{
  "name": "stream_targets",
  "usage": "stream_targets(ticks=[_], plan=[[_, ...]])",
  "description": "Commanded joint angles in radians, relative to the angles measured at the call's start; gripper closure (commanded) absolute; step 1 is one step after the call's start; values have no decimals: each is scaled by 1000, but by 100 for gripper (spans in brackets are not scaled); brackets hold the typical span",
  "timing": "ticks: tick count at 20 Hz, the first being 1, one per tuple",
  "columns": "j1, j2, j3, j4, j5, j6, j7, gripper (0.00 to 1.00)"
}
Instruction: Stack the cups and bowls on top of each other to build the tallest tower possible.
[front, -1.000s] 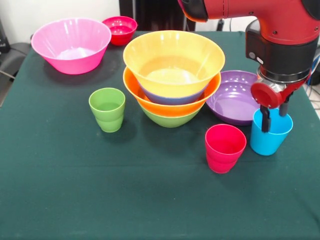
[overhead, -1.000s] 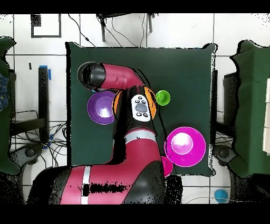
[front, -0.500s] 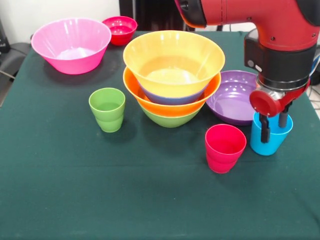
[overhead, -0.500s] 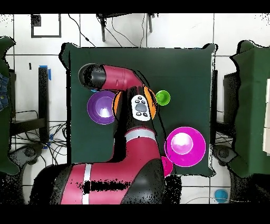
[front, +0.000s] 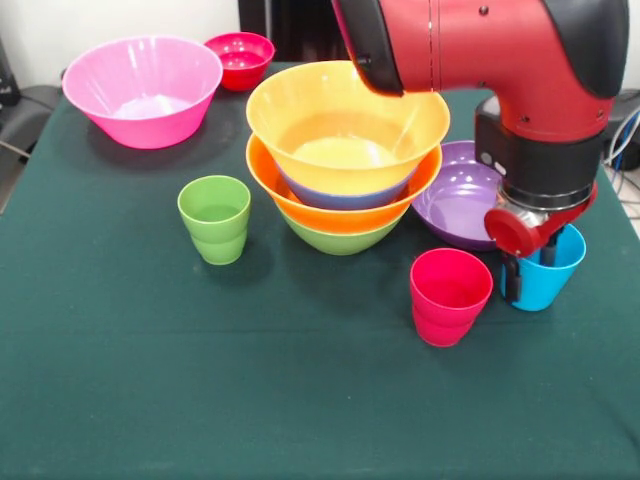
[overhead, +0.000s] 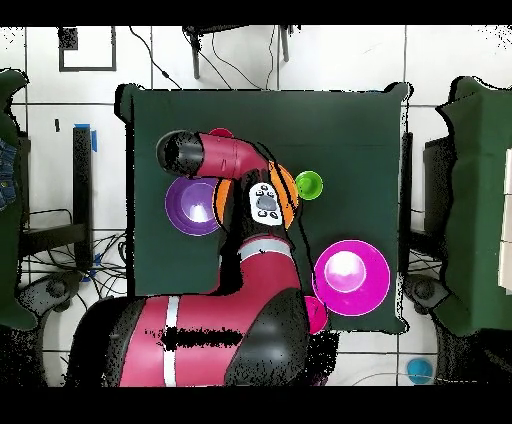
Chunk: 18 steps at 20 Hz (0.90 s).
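The tower (front: 345, 150) stands mid-table: a green bowl at the bottom, an orange one, a blue one, and a yellow-orange bowl on top. A light blue cup (front: 548, 285) stands upright at the right, next to the red cup (front: 450, 295). My gripper (front: 530, 268) is low over the blue cup and open, one finger outside its near-left wall and the other inside. The green cup (front: 215, 218) stands left of the tower. Behind the blue cup lies the purple bowl (front: 460, 205). In the overhead view the arm hides the gripper and the blue cup.
At the back left corner sit the large pink bowl (front: 142, 90) and the small red bowl (front: 240, 55). Overhead, the purple bowl (overhead: 190, 205), green cup (overhead: 308, 184) and pink bowl (overhead: 350, 277) show around the arm. The table's right edge is close to the blue cup.
The gripper has come down and shifted slightly left, so its fingers now reach lower around the blue cup's wall. The finger gap looks unchanged, and no cup or bowl has moved.
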Motion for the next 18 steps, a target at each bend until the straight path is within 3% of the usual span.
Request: stream_targets(ticks=[1,6,7,10,18], plan=[[6,53,17,43,-103,107,47,0],[4,61,31,30,-109,115,49,0],[-4,63,49,26,-115,104,37,100],[1,68,51,9,-95,105,66,100],[27,-9,53,36,-70,189,97,100]])
